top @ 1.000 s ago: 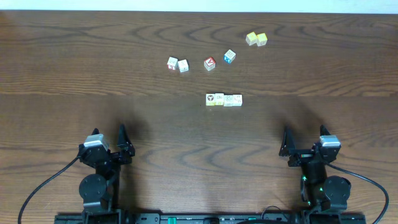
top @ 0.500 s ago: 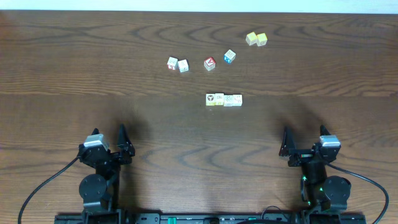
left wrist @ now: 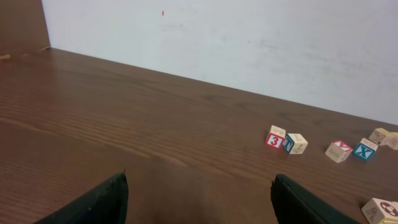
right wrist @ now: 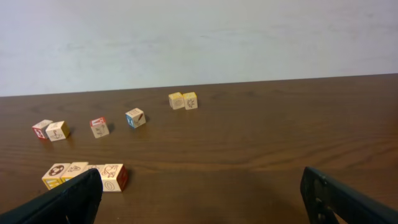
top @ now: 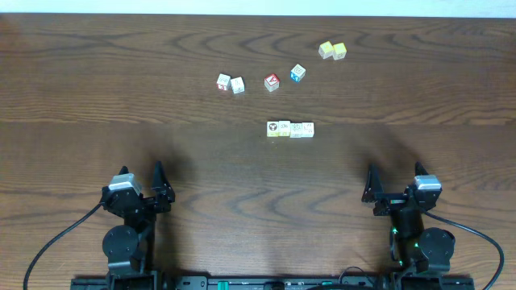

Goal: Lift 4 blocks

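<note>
Four cream blocks [top: 290,129] lie touching in a short row at the table's middle; the leftmost shows a dark ring. My left gripper [top: 139,174] rests open near the front left, well short of the row. My right gripper [top: 395,174] rests open near the front right, equally far back. In the left wrist view the left gripper [left wrist: 199,196] has only bare wood between its fingers [left wrist: 93,204], and one end of the row [left wrist: 380,210] shows at the lower right corner. In the right wrist view the row [right wrist: 84,174] lies beside the left fingertip of the open right gripper [right wrist: 202,193].
Farther back stand a red-faced and a blue-edged cube together [top: 230,83], a red-topped cube [top: 272,81], a blue-topped cube [top: 297,73] and two yellow cubes [top: 332,50]. A white wall [left wrist: 249,43] rises behind the table's far edge.
</note>
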